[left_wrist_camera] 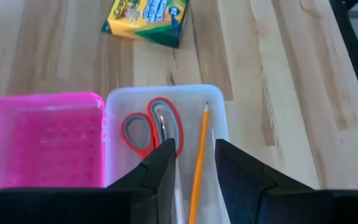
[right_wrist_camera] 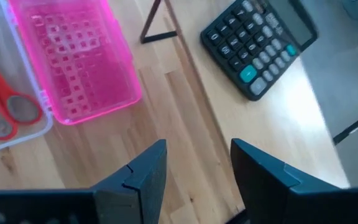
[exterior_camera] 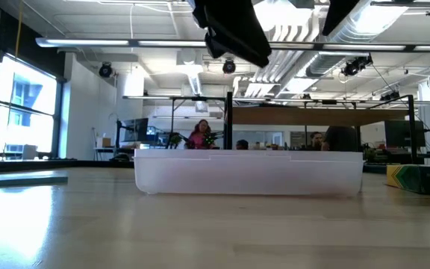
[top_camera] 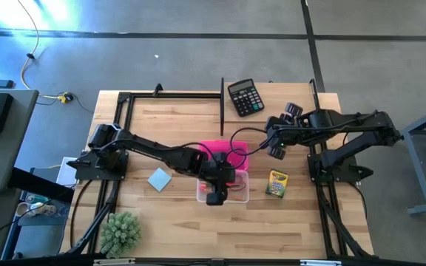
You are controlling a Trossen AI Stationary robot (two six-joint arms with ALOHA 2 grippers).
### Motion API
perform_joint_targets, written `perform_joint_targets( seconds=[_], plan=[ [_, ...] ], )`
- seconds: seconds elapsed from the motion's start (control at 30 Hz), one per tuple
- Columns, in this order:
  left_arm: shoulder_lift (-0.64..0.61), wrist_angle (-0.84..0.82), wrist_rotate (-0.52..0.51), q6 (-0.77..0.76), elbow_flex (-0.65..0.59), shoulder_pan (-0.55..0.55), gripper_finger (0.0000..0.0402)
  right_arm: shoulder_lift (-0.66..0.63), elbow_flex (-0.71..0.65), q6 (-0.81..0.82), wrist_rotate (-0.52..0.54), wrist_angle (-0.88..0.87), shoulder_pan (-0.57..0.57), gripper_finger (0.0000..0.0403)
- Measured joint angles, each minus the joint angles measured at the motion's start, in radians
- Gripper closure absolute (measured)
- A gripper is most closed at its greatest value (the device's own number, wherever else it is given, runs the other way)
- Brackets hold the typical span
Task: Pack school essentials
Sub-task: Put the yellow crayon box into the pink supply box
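Observation:
A clear plastic case [top_camera: 228, 189] stands at the table's middle, with its pink lid [top_camera: 224, 154] lying open on its far side. Inside lie red-handled scissors [left_wrist_camera: 152, 126] and a yellow pencil [left_wrist_camera: 201, 140]. My left gripper [left_wrist_camera: 194, 147] hovers open just above the case, and the pencil shows in the gap between its fingers without touching them. A yellow-green crayon box [top_camera: 276, 183] lies to the right of the case, and a light-blue notepad [top_camera: 159, 179] to its left. My right gripper [right_wrist_camera: 199, 147] hangs open and empty above the table, to the right of the lid.
A black calculator [top_camera: 245, 97] lies at the far side of the table. A green spiky plant [top_camera: 120, 232] stands at the near left corner. Dark frame rails [top_camera: 222, 96] run along the table's edges. Bare wood lies in front of the case.

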Motion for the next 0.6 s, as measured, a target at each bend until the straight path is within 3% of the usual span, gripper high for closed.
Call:
perform_joint_targets(
  seconds=[0.27, 0.6],
  plan=[
    [-0.043, -0.129, -0.056, 0.079, 0.054, 0.002, 0.0316, 0.000, 0.000, 0.000, -0.090, -0.004, 0.000, 0.0233],
    [-0.103, -0.133, -0.096, -0.044, -0.079, -0.003, 0.0330, -0.002, -0.136, 0.050, -0.145, -0.010, 0.035, 0.0233]
  ],
)
